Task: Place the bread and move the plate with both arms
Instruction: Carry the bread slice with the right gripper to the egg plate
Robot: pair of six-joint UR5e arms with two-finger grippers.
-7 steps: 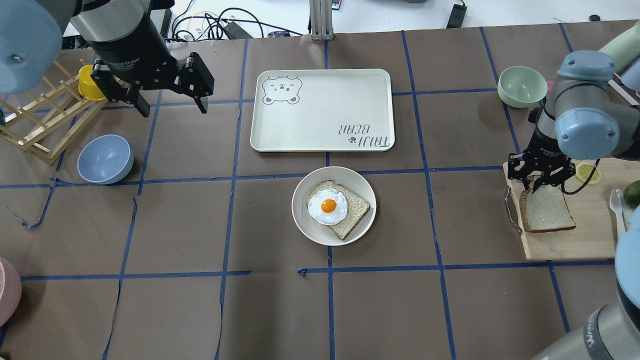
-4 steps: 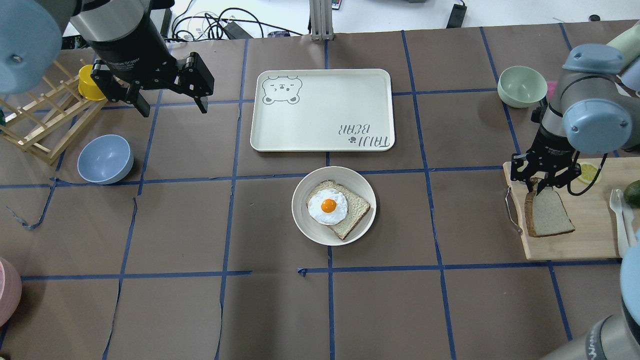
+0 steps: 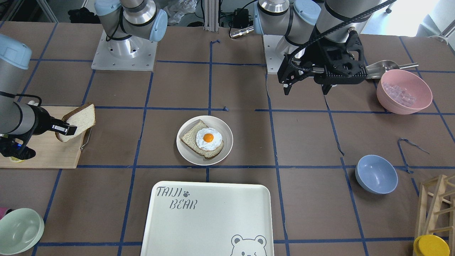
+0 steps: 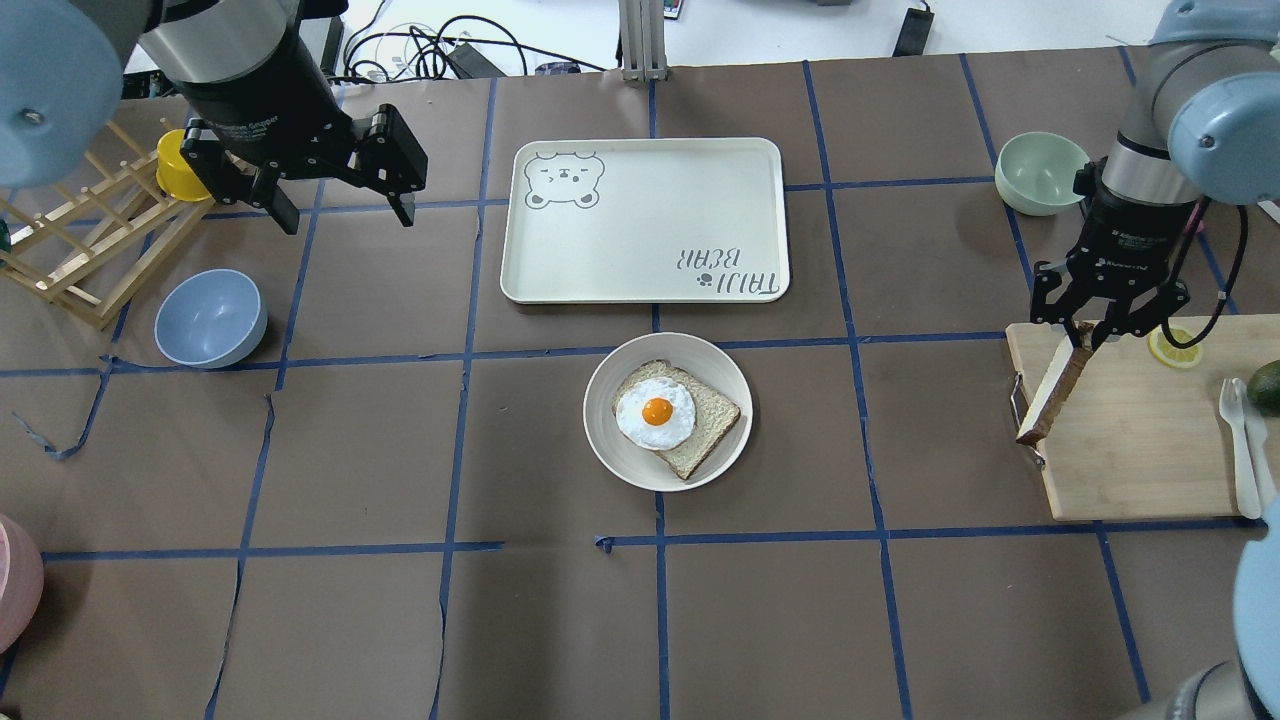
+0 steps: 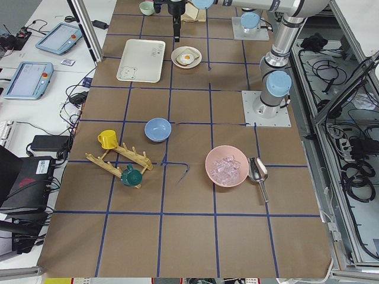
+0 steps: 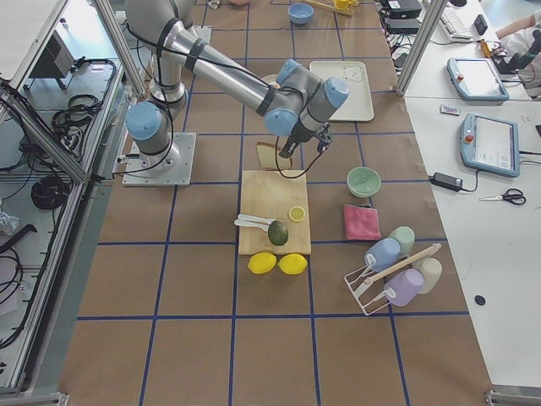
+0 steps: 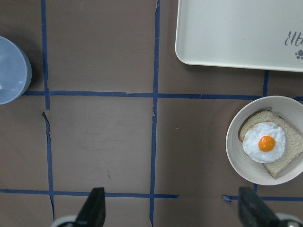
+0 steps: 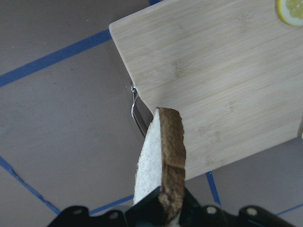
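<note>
My right gripper (image 4: 1085,338) is shut on the top edge of the bread (image 4: 1052,395), a plain slice with a brown crust. The slice hangs nearly on edge above the left end of the wooden cutting board (image 4: 1140,440). It also shows in the front view (image 3: 80,119) and the right wrist view (image 8: 163,161). The plate (image 4: 615,445) sits mid-table and carries another slice topped with a fried egg (image 4: 657,412). My left gripper (image 4: 345,220) is open and empty, high above the table, far left of the plate. Its wrist view shows the plate (image 7: 234,151) at right.
The white TAIJI BEAR tray (image 4: 645,220) lies just beyond the plate. A blue bowl (image 4: 210,318) and a wooden rack (image 4: 80,240) are at left, a green bowl (image 4: 1043,172) at right. A lemon slice (image 4: 1175,347) and cutlery (image 4: 1238,430) lie on the board.
My right gripper has risen with the bread. The slice went from lying flat on the board to hanging nearly on edge above it. The left arm has not moved.
</note>
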